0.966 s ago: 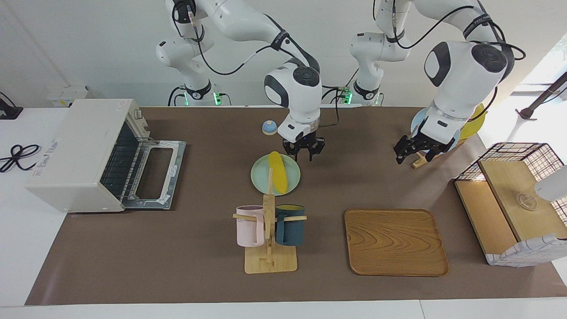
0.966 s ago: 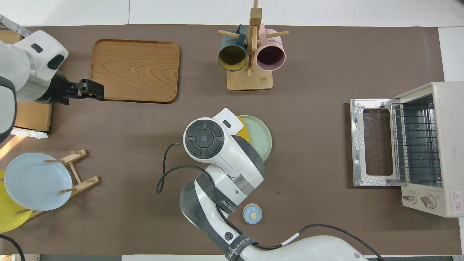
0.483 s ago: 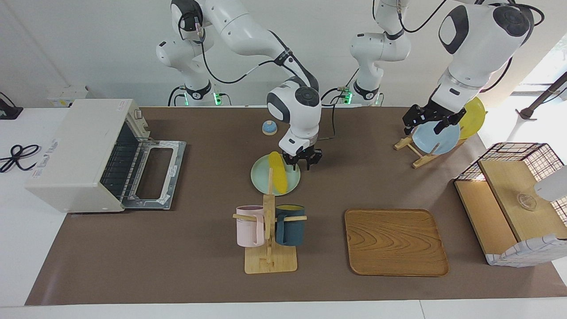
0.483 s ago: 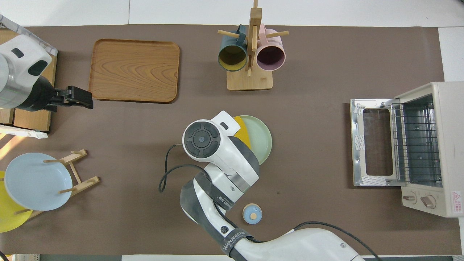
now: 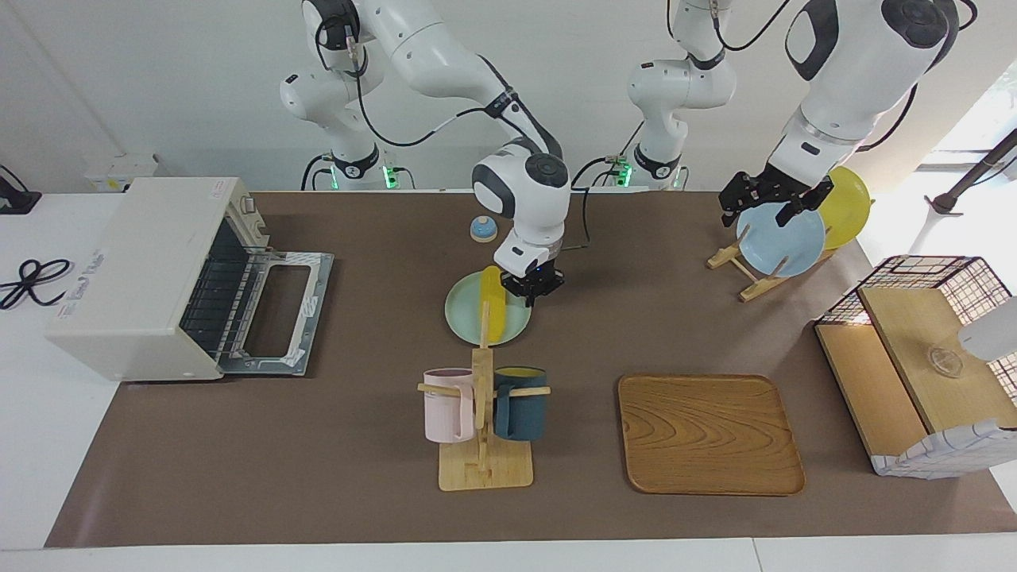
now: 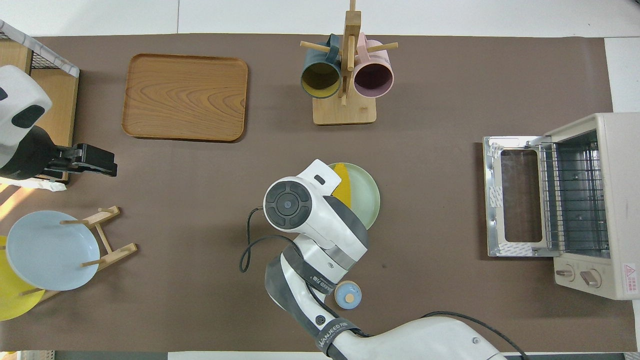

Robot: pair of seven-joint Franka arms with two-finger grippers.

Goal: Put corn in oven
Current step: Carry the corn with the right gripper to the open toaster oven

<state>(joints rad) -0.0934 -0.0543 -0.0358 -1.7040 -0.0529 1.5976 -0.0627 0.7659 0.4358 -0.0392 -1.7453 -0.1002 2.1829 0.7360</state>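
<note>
While the overhead view hides it under the wrist, the right pincer point(image 5: 532, 291) is closed beside the corn point(image 5: 494, 305). The left pincer point(image 5: 767, 208) hangs open off to the side of the blue plate point(image 5: 781, 241).

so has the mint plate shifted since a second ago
Yes. The mint plate has slid slightly toward the oven, with the corn on it.

One high camera faces the robots; another looks steeply down; both cover the whole table point(image 5: 318, 477).

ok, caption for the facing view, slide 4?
Right gripper shut beside the corn on the mint plate; oven door open; left gripper waits, open, off to the side of the plate rack.
</note>
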